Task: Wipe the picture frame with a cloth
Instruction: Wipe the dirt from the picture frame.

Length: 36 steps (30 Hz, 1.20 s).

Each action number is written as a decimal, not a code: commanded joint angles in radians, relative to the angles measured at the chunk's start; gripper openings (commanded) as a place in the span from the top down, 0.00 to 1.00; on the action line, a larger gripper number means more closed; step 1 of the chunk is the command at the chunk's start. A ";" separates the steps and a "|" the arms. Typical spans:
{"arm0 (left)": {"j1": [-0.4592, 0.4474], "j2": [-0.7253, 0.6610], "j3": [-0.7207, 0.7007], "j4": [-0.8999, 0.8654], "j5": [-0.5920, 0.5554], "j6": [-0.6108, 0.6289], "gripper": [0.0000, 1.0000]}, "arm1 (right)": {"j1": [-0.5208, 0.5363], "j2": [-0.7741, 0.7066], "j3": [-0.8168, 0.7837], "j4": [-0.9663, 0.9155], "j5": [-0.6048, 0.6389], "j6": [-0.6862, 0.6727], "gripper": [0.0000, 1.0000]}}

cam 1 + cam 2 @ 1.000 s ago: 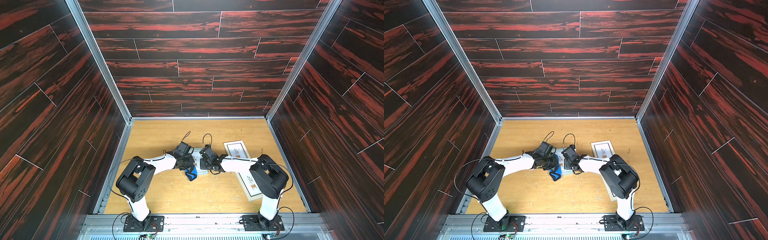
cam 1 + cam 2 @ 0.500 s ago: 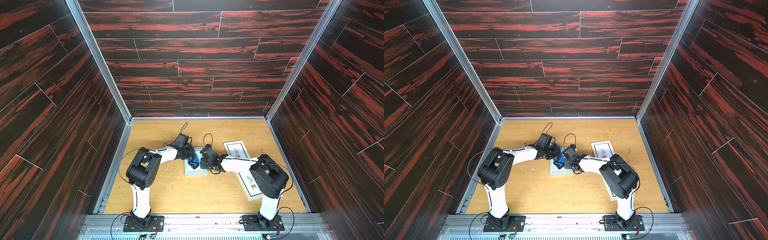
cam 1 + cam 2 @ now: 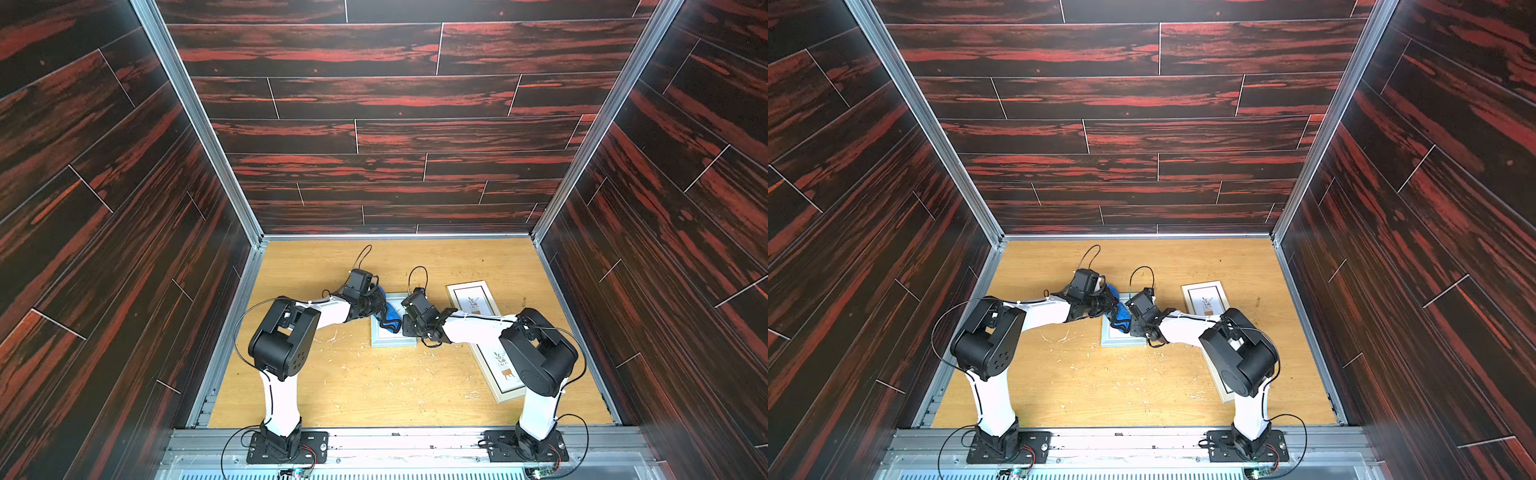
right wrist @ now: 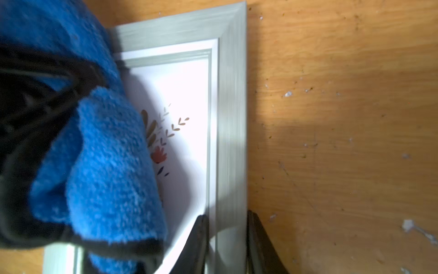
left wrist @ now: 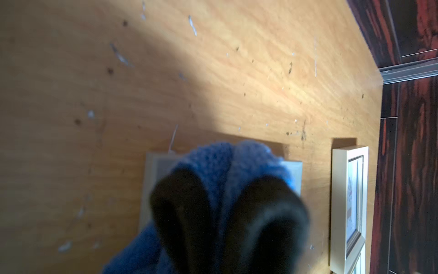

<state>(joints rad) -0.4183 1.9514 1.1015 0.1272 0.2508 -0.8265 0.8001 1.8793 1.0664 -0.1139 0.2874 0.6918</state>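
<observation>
Left gripper [image 5: 225,185] was clamped on the cloth [image 4: 106,154], which lay bunched on the glass of the picture frame [image 4: 232,95]; right gripper [image 4: 226,220] was closed across that frame's grey border.

Top views overhead, wrist views near frame [image 4: 231,118]

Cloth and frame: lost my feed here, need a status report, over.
Status: left gripper shut on cloth, cloth resting on frame glass. Also right gripper clamped on frame's edge. Beside it, apart, second frame; nothing blocking.
</observation>
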 commanded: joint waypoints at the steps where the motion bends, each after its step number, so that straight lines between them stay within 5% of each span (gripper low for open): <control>1: -0.025 0.073 0.053 -0.030 -0.032 0.031 1.00 | 0.015 0.010 -0.019 -0.055 -0.057 -0.005 0.90; 6: -0.071 0.145 0.127 -0.022 -0.001 -0.002 1.00 | 0.016 0.009 -0.011 -0.057 -0.059 -0.005 0.90; 14: 0.037 0.077 -0.028 0.057 -0.022 0.004 1.00 | 0.016 -0.011 -0.035 -0.054 -0.047 0.000 0.90; 23: -0.093 0.172 0.133 0.037 0.022 -0.017 1.00 | 0.018 -0.009 -0.022 -0.060 -0.049 0.002 0.90; 31: 0.032 0.094 0.019 0.022 0.012 0.021 1.00 | 0.018 -0.025 -0.040 -0.058 -0.038 0.007 0.90; 36: -0.040 0.143 0.095 0.021 0.027 -0.008 1.00 | 0.018 -0.013 -0.025 -0.055 -0.050 0.003 0.90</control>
<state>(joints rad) -0.4301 2.0407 1.1713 0.2298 0.3405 -0.8364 0.8017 1.8717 1.0534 -0.1055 0.2897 0.6968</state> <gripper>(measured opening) 0.149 0.269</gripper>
